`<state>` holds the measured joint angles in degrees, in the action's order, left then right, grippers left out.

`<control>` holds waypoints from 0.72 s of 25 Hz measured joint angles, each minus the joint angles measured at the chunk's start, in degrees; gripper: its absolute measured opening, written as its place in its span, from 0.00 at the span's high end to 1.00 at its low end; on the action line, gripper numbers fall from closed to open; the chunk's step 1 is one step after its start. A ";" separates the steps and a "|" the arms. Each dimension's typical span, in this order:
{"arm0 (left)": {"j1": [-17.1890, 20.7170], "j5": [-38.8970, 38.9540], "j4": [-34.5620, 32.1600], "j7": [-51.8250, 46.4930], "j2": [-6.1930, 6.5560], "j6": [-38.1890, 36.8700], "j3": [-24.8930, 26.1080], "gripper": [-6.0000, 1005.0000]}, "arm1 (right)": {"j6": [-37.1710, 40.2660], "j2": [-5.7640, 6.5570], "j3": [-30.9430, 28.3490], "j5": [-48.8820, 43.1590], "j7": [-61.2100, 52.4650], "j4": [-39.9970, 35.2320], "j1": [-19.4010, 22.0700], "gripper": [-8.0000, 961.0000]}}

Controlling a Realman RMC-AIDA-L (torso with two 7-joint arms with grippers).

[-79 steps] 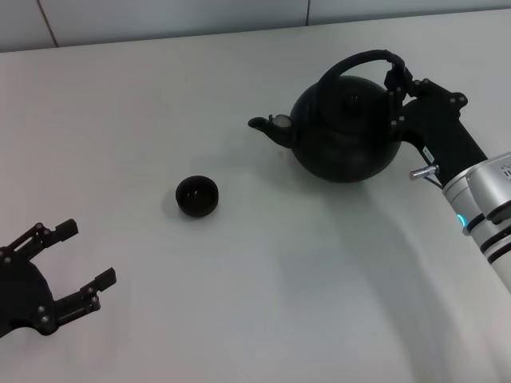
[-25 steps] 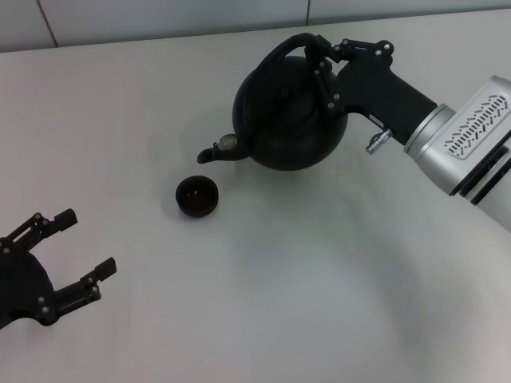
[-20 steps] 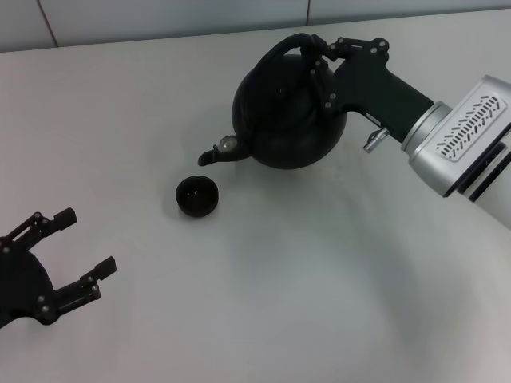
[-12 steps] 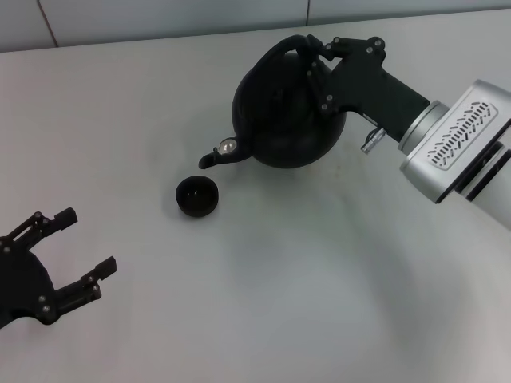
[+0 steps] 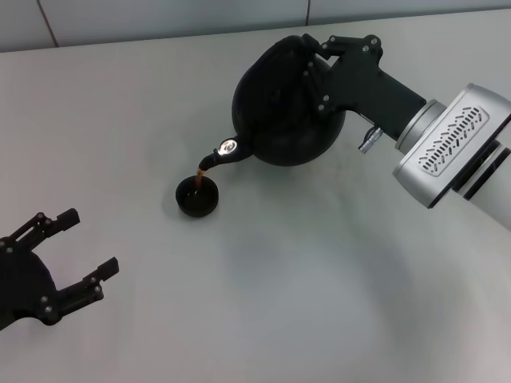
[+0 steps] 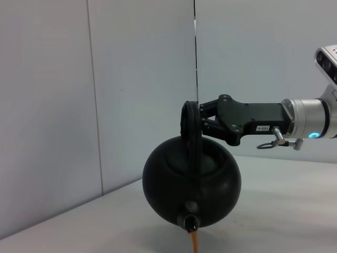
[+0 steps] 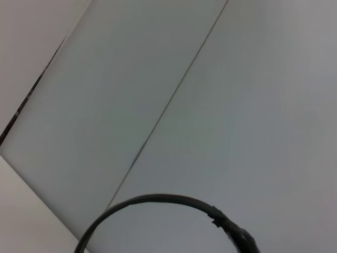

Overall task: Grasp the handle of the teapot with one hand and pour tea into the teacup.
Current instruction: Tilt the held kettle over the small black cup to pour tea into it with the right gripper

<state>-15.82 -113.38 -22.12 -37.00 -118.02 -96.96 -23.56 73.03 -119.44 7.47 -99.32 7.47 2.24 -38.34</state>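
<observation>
pale grey table [image 5: 303,303]: left gripper [image 5: 72,255] hangs spread and empty by its near left corner. teacup [image 5: 197,196] sits left of centre, tea [image 5: 202,172] streaming in from the tilted teapot [image 5: 279,108], right gripper [image 5: 319,68] clamped on its handle [image 6: 188,126].

Table [image 5: 263,303]: we record one broad, plain, matte off-white surface filling nearly all of the head view, with soft grey shadows across its middle and toward 4 o'clock.

Wall [image 6: 142,79]: we note pale grey-white panels standing behind the table. One thin dark vertical seam [image 6: 195,50] divides them, and a fainter seam lies toward 9 o'clock from it. In the head view the wall shows as a narrow band at 12 o'clock.

Light: we find it even and diffuse, without hard-edged shadows.
</observation>
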 joint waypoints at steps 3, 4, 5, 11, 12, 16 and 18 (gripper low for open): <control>0.00 0.00 0.32 0.00 -0.01 -0.02 0.02 0.14 | -0.01 0.00 0.00 -0.01 0.09 -0.15 -0.13 0.91; 0.00 0.00 0.40 0.00 -0.02 -0.04 0.07 0.14 | -0.04 0.00 0.00 -0.02 0.10 -0.17 -0.18 0.91; 0.00 0.00 0.43 0.00 -0.02 -0.07 0.09 0.14 | -0.05 0.00 0.00 -0.04 0.11 -0.20 -0.23 0.91; 0.00 0.00 0.50 0.05 -0.02 -0.15 0.15 0.14 | -0.09 0.00 0.26 -0.09 0.13 -0.29 -0.38 0.91; 0.00 0.00 0.50 0.07 -0.02 -0.15 0.14 0.14 | -0.09 0.00 0.36 -0.09 0.13 -0.29 -0.41 0.91; 0.02 0.00 0.50 0.09 -0.02 -0.18 0.15 0.14 | -0.09 0.00 0.49 -0.09 0.42 -0.31 -0.43 0.91; 0.07 0.00 0.50 0.09 -0.02 -0.20 0.16 0.14 | -0.09 0.01 0.48 -0.09 0.76 -0.16 -0.43 0.91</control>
<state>-15.75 -113.38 -21.62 -36.91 -118.04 -97.16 -23.40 72.94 -119.44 7.95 -99.40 8.23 2.08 -38.77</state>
